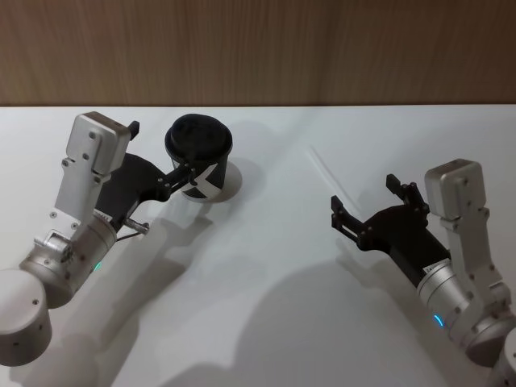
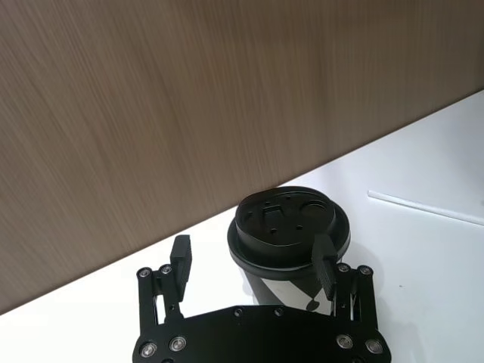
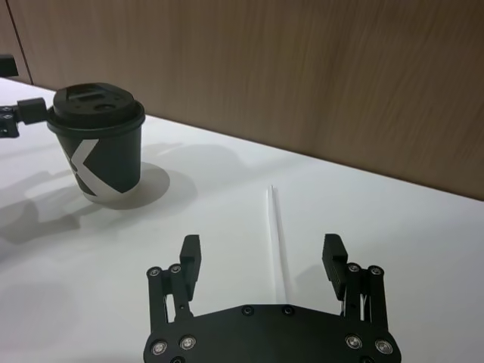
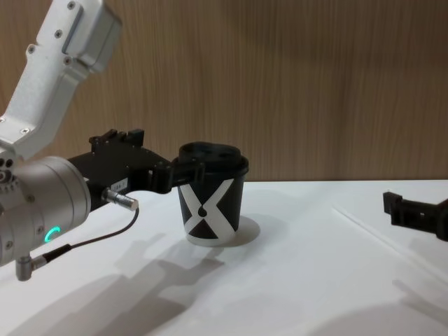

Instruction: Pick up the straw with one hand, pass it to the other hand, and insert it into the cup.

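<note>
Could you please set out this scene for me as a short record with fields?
cup: upright on the table, lid on, no straw in it
straw: lying flat on the table, between the cup and the right gripper, unheld
left gripper: open, one finger in front of the cup's lid, the other off to its left; contact unclear
right gripper: open, at the straw's near end, not gripping it
task state: straw not yet picked up

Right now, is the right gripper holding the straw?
No, the straw lies flat on the table, and the open right gripper has nothing between its fingers.
</note>
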